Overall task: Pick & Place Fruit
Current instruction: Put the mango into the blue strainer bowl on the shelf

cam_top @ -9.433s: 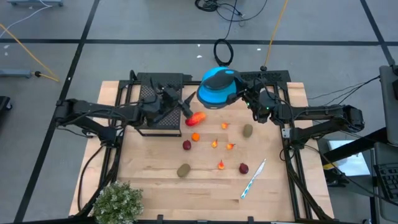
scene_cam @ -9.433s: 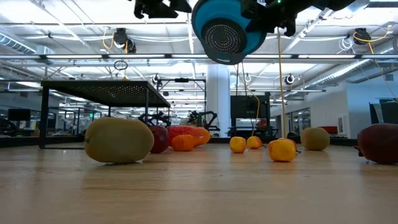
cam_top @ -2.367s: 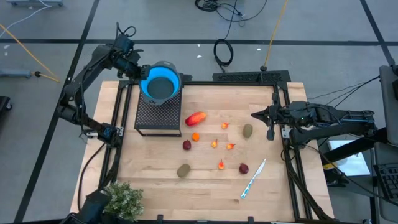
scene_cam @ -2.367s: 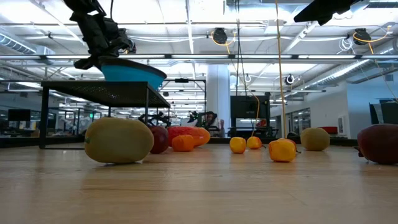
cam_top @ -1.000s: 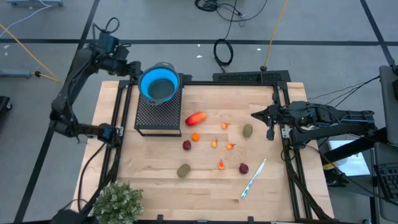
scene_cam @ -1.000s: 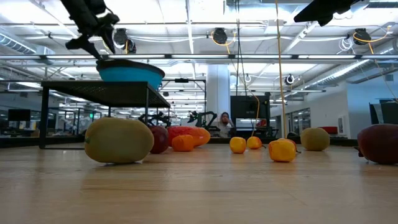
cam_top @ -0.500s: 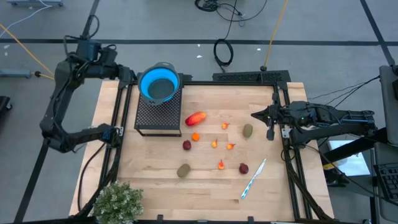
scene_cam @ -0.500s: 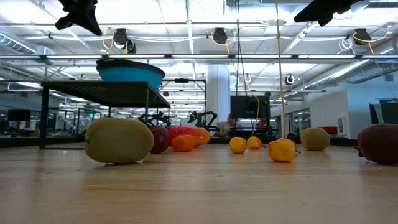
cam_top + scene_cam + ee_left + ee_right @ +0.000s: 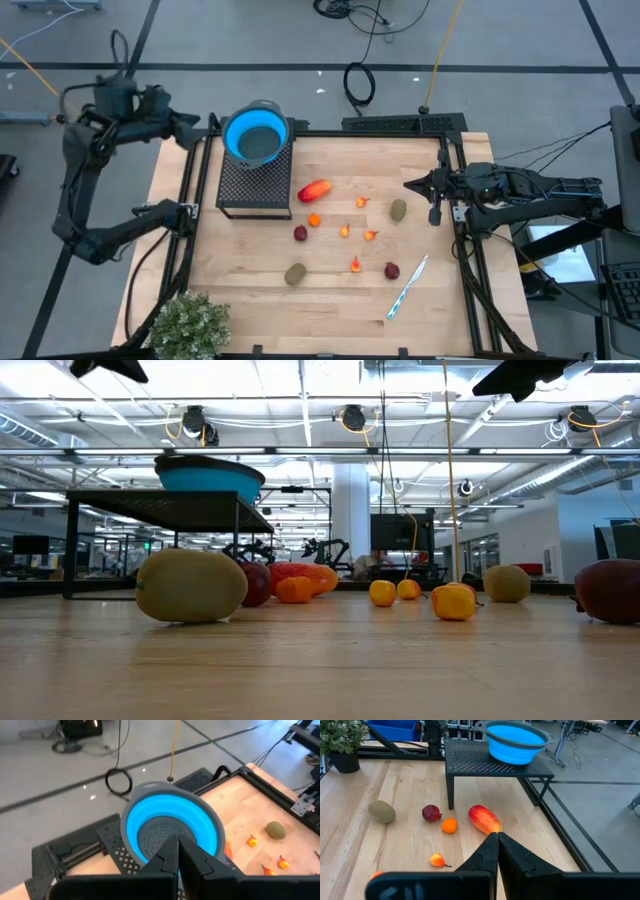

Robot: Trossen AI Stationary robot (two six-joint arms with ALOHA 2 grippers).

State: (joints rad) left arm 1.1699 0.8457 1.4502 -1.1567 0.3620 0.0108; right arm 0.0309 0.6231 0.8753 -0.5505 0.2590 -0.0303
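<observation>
Inventory, L to R across the desk [image 9: 440,300]:

- My left hand [image 9: 196,127]: fingers pinched closed, nothing in it, off the desk's far-left corner, raised, beside the bowl.
- Potted plant [image 9: 188,325]: near-left corner. Not task.
- Blue bowl [image 9: 257,134]: sits on black mesh stand [image 9: 254,185], far-left of desk. No fruit in it yet.
- Fruit, all loose on desk, centre: long red-orange piece [image 9: 315,190] just right of stand, long axis slanting, roughly L-R w/ right end a bit farther back; small orange ball [image 9: 314,220]; dark red ball [image 9: 300,233]; brown-green oval [image 9: 295,272] nearer front; tiny orange bits [image 9: 345,231]; 2nd dark red ball [image 9: 391,270]; 2nd oval [image 9: 398,210].
- White/blue toy knife [image 9: 407,287]: front right. Not task.
- My right hand [image 9: 410,184]: closed, empty, at desk's right edge, pointing left over the desk.

Key relation (my est.): the right oval lies just beside my right hand, slightly front-left of it; that arm is clearly the nearer one. Left hand is nearer the bowl than any fruit.
</observation>
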